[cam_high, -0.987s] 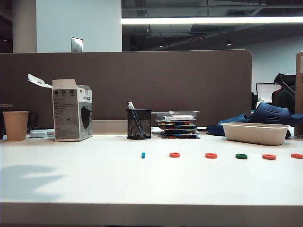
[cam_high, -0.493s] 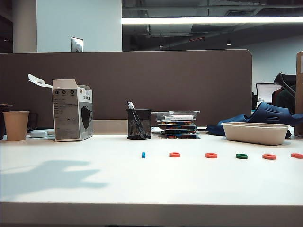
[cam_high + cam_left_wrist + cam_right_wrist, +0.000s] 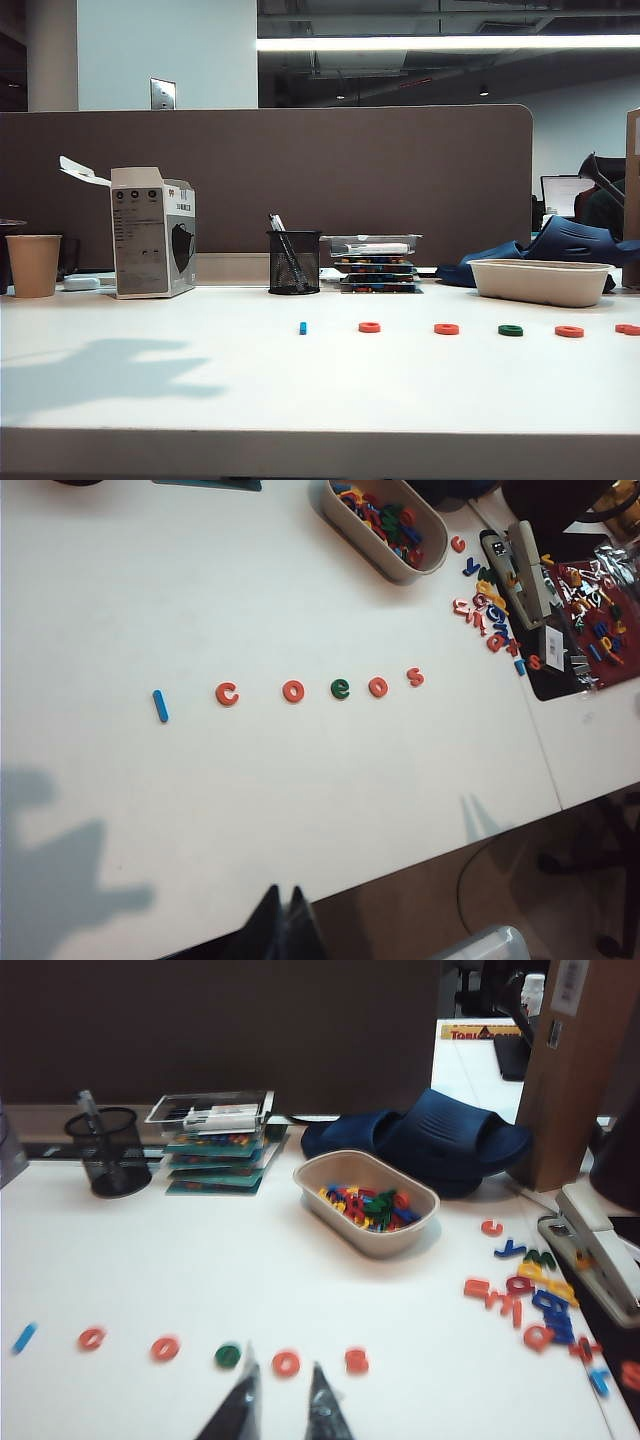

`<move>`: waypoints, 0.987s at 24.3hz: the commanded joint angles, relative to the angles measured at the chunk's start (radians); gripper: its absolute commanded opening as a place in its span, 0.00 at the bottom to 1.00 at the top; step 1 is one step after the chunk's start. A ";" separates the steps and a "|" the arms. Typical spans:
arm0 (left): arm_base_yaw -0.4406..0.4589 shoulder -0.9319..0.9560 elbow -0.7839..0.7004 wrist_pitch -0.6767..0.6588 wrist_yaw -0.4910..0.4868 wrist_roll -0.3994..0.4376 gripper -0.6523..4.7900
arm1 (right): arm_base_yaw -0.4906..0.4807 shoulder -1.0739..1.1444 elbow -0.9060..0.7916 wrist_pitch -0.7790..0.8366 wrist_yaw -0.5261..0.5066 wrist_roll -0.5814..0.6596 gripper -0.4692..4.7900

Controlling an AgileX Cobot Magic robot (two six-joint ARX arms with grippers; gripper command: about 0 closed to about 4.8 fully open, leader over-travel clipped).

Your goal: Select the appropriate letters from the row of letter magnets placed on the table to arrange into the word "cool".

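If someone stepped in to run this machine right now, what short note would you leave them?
Left pincer: shut, empty, above the table's front edge.
Right pincer: slightly open, empty, above the row near the second red o.
Row, untouched: blue l, red c, red o, green e, the second red o, red s.
Done: nothing.
Left: arrange c, both o's and l into "cool".

My exterior view: low, table-edge level, facing partition. Wrist views look down from above; all share letter row [image 3: 446, 328].
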State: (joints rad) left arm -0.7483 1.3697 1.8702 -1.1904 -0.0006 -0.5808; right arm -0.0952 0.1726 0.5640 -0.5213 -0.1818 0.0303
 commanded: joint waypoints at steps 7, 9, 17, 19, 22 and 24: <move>0.001 -0.004 0.003 0.010 0.000 -0.003 0.11 | 0.031 0.524 0.565 -0.294 -0.109 0.051 0.19; 0.001 -0.004 0.003 0.011 0.000 -0.003 0.11 | 0.094 0.637 0.647 -0.290 -0.110 0.124 0.19; 0.001 -0.004 0.003 0.011 0.000 -0.003 0.11 | 0.414 0.964 0.795 -0.282 0.008 0.242 0.19; 0.001 -0.003 0.003 0.011 0.000 -0.003 0.11 | 0.476 1.035 0.814 -0.267 0.076 0.274 0.21; 0.001 -0.003 0.003 0.011 0.000 -0.003 0.11 | 0.522 1.154 0.833 -0.214 0.106 0.324 0.35; 0.001 -0.003 0.003 0.011 0.000 -0.003 0.11 | 0.565 1.313 0.850 -0.157 0.105 0.405 0.37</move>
State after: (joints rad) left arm -0.7479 1.3693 1.8702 -1.1892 -0.0006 -0.5808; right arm 0.4541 1.4528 1.4052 -0.7048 -0.0742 0.3985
